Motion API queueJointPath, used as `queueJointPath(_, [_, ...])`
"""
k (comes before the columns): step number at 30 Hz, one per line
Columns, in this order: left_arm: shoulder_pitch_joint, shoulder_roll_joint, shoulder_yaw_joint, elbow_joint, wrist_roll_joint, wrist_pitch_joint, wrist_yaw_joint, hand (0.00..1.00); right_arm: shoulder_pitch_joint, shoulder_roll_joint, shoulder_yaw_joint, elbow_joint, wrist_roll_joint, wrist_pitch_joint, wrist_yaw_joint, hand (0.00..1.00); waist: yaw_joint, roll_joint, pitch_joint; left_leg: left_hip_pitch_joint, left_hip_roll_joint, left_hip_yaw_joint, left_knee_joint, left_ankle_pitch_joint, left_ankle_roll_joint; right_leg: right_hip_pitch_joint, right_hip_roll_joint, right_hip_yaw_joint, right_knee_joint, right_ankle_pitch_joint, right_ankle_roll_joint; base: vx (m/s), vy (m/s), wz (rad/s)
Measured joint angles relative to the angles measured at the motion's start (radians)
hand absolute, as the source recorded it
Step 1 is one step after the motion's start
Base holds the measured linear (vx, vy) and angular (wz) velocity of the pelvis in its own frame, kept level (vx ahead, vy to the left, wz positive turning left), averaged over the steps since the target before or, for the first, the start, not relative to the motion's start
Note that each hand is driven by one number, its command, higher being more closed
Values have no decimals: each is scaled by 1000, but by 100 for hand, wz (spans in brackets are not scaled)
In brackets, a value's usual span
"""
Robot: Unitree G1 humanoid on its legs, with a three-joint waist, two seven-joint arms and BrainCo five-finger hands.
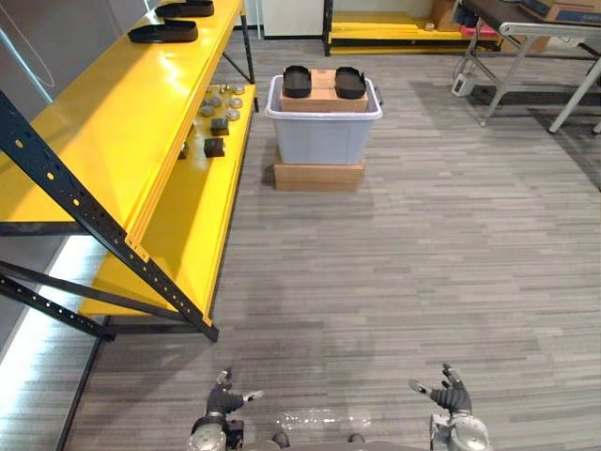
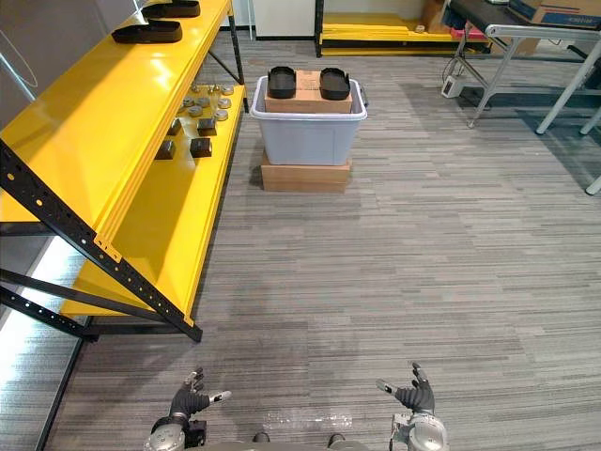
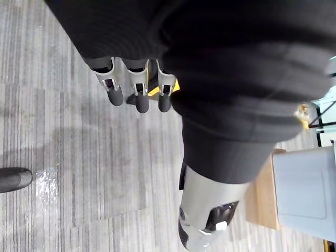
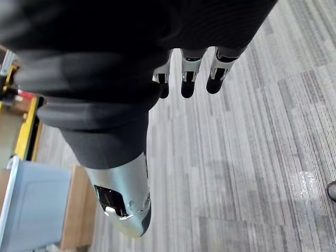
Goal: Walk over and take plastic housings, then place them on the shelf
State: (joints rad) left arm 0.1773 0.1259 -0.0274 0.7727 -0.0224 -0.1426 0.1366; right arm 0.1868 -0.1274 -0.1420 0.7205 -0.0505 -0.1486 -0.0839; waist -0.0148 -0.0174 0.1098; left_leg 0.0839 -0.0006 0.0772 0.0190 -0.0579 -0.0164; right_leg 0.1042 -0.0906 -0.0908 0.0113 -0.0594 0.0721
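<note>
My left hand (image 1: 223,404) and right hand (image 1: 451,396) are hanging low, both released and holding nothing, with fingers (image 3: 136,97) straight in the wrist views. The eye views are showing two black plastic housings (image 1: 298,82) (image 1: 350,83) lying at the left and right edges of a cardboard box (image 1: 323,94) in the grey bin (image 1: 321,136), while the wrist views are catching that bin's wall (image 3: 304,189), partly cut off. Two more plastic housings (image 1: 164,32) (image 1: 186,8) are sitting at the far end of the yellow shelf (image 1: 113,122), the farthest clipped by the frame edge.

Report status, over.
Left robot hand and right robot hand open, empty. Two black plastic housings on the box in the grey bin ahead. Yellow shelf left; path unobstructed.
</note>
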Motion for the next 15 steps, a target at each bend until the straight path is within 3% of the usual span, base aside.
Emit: queueJointPath(15, [43,4,79,-8,20,1,19,0,27,-39,-15,-2,-11,1,-22,0,-3,10,-7,0,3,-19,-21,7,-5,-7,4,-41,1,-5,-10,-59,-15,5])
